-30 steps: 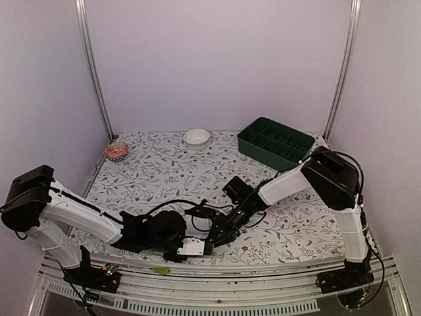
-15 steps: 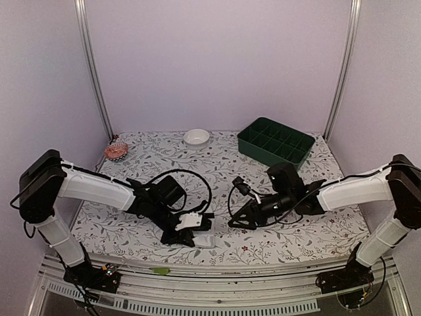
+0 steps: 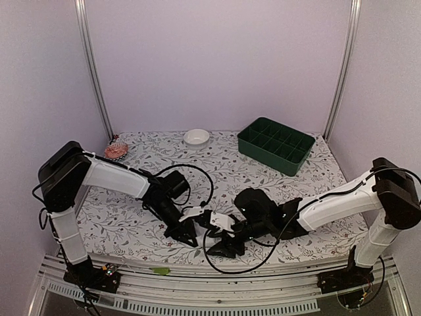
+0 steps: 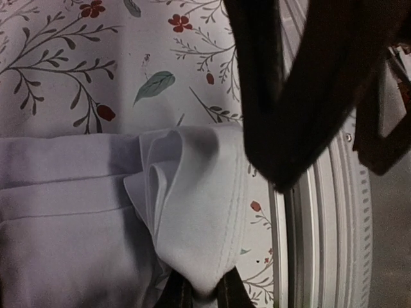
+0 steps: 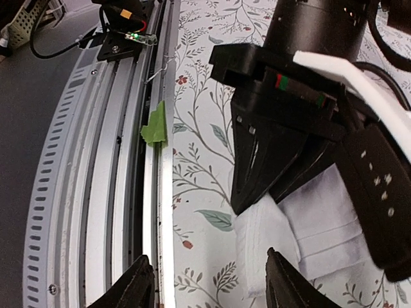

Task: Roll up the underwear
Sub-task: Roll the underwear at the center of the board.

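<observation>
Since the left gripper (image 4: 199,296) is already clamped shut on a folded edge of the underwear (image 4: 192,212), the right gripper (image 5: 213,283) is the free one. The bundle sits just inside the front rail (image 5: 153,212), with its long axis roughly along the rail as far as the top view shows. From the right jaws, its loose end lies just ahead and within their span, nearer the finger away from the rail. The right jaws stand apart and hold nothing. Can't tell if they touch the cloth.
</observation>
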You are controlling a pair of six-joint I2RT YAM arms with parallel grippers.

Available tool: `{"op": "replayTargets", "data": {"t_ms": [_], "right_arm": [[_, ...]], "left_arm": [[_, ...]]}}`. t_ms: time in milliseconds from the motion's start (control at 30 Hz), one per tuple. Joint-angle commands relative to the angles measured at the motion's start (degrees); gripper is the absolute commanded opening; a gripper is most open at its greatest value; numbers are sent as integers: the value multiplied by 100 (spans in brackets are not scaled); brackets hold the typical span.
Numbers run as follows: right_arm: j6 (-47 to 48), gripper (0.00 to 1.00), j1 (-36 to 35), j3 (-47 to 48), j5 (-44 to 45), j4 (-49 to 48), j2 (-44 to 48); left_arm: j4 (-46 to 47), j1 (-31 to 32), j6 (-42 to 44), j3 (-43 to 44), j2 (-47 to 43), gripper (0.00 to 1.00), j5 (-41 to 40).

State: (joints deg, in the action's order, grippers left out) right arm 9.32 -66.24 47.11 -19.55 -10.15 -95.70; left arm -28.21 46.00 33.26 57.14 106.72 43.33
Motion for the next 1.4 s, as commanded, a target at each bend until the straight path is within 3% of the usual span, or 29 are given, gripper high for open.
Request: {"op": "replayTargets", "data": {"t_ms": [0, 533, 667, 800, 867, 967, 1033, 1367], "right_arm": [[855, 60, -63, 515, 448, -91, -389], [1347, 51, -82, 714, 749, -102, -1339], [1395, 38, -87, 729, 882, -101, -1482], [1290, 1, -82, 752, 824, 8, -1515], [1077, 0, -82, 831, 697, 195, -1504], [584, 0, -35, 1004, 204, 534, -1557], [295, 0, 28, 1151, -224, 739, -1657], [-1396, 0, 869, 1847, -2493, 1413, -2500]], "left_arm": [[-278, -81, 40, 36, 177, 0, 162], [-185, -164, -3, 6, 129, 0, 92], [-185, -174, 5, 7, 115, 0, 79], [-33, -235, -96, -74, -69, 3, -42], [133, -400, -248, -198, -332, 8, -85], [407, -738, -462, -361, -889, 28, -219], [625, -829, -535, -518, -1362, 34, -473], [2023, -697, -1043, -2102, -3946, 45, -1625]]}}
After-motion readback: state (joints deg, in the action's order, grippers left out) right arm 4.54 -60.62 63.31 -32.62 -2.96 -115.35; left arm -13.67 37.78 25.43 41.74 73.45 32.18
